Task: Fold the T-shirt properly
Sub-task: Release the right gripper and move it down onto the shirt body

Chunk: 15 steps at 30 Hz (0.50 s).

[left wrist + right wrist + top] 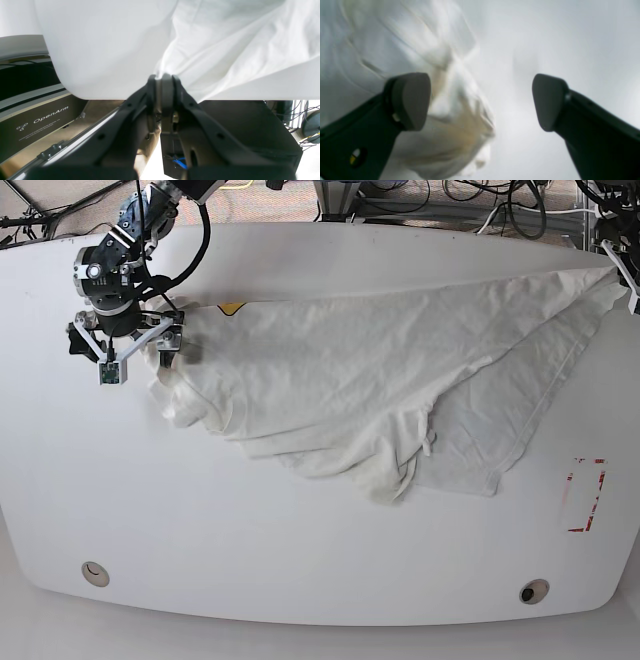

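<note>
The white T-shirt (380, 370) lies wrinkled across the white table (300, 560), stretched from the far left to the far right corner. A sliver of yellow print (230, 307) shows at its far edge. My left gripper (163, 78) is shut on a bunched corner of the T-shirt (225, 57), and it sits at the table's far right edge (625, 275). My right gripper (481, 100) stands wide open, with blurred T-shirt cloth (450, 120) loose beside its left finger (410, 100). In the base view the right gripper (125, 345) hovers just left of the shirt's left end.
A red rectangle mark (585, 495) is on the table at the right. Two small round holes (95, 572) (533, 592) sit near the front edge. Cables lie beyond the far edge. A dark OpenArm panel (37, 125) shows below the table in the left wrist view.
</note>
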{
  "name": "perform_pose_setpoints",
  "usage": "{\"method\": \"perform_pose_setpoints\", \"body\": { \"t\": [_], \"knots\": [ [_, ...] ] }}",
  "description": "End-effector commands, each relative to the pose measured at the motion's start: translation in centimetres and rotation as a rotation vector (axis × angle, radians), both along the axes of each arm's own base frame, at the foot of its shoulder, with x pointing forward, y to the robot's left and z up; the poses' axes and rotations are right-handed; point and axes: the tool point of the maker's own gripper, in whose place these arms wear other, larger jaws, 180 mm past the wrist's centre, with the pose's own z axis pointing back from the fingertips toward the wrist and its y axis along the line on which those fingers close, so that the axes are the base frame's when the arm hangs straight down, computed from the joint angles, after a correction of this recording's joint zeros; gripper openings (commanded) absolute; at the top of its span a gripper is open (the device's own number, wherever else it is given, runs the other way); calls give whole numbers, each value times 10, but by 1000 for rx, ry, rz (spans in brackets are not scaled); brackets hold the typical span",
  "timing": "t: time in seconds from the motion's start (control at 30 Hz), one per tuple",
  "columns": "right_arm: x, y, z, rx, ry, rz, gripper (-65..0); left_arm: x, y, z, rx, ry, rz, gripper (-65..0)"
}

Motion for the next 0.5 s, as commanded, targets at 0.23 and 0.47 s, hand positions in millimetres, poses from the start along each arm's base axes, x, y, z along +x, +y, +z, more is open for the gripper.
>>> {"method": "perform_pose_setpoints", "body": {
  "t": [0.23, 0.47],
  "knots": [
    [62, 44, 38, -17, -123, 214, -59, 6, 6, 11, 30, -16, -17, -650],
    [102, 78, 37, 29, -130, 315, -59, 7, 5, 11, 31, -18, -20, -650]
  ]
}}
